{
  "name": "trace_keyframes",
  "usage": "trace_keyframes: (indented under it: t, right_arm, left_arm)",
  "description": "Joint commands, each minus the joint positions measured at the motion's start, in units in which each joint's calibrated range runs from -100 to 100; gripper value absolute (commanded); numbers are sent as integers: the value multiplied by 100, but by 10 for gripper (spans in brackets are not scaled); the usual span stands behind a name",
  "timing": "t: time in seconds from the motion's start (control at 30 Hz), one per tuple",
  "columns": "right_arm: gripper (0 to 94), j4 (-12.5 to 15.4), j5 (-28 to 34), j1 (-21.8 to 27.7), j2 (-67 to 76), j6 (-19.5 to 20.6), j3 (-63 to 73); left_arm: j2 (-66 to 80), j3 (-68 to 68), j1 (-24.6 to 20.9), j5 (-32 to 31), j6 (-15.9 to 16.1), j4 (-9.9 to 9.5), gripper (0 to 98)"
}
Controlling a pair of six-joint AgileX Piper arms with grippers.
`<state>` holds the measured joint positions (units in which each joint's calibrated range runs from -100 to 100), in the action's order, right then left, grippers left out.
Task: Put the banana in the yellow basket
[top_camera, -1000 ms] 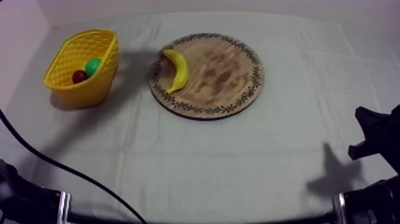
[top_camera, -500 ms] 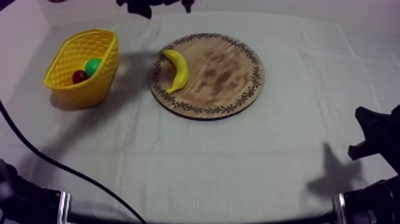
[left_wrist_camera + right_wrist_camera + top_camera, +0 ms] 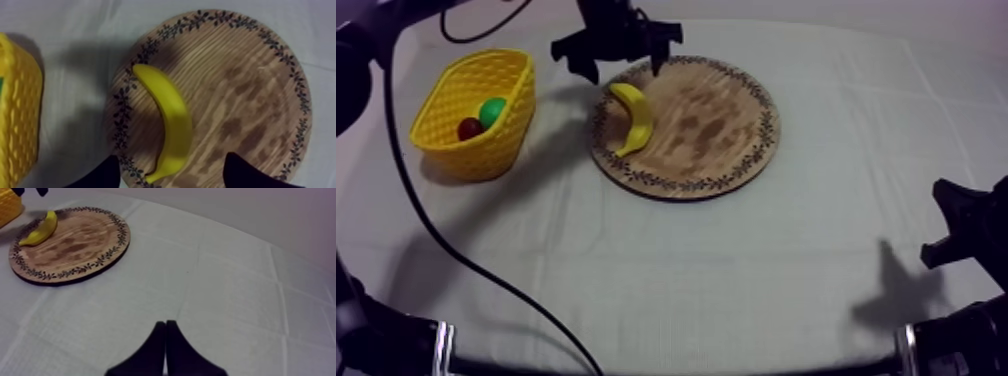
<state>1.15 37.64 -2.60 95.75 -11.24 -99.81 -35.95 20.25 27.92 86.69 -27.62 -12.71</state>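
Note:
The yellow banana (image 3: pixel 633 118) lies curved on the left part of the round wooden board (image 3: pixel 716 140). My left gripper (image 3: pixel 621 60) hangs open above the board's far left rim, just beyond the banana. In the left wrist view its black fingertips (image 3: pixel 102 175) stand wide apart on either side of the banana (image 3: pixel 170 120), near the banana's narrow end, not touching it. The yellow basket (image 3: pixel 456 150) stands left of the board. My right gripper (image 3: pixel 165 335) is shut on nothing, low over the cloth at the table's right side (image 3: pixel 961 225).
A small red fruit (image 3: pixel 469 128) and a green fruit (image 3: pixel 492 110) lie inside the basket. A strip of bare cloth separates the basket (image 3: pixel 17 115) from the board (image 3: pixel 240 100). From the right wrist the board (image 3: pixel 75 248) lies far off.
My left arm has come in from the upper left, and its gripper has dropped to the board's far rim over the banana. The right arm, banana and basket have not moved.

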Motion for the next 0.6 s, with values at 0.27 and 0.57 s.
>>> trace_keyframes:
  t: [0.27, 0.57]
  right_arm:
    - [3, 0, 3, 0, 0, 3, 3]
    - [3, 0, 3, 0, 0, 3, 3]
  left_arm:
    - [-827, 95, -48, -366, -181, 23, 734]
    - [-1334, 528, -52, -439, -288, 40, 720]
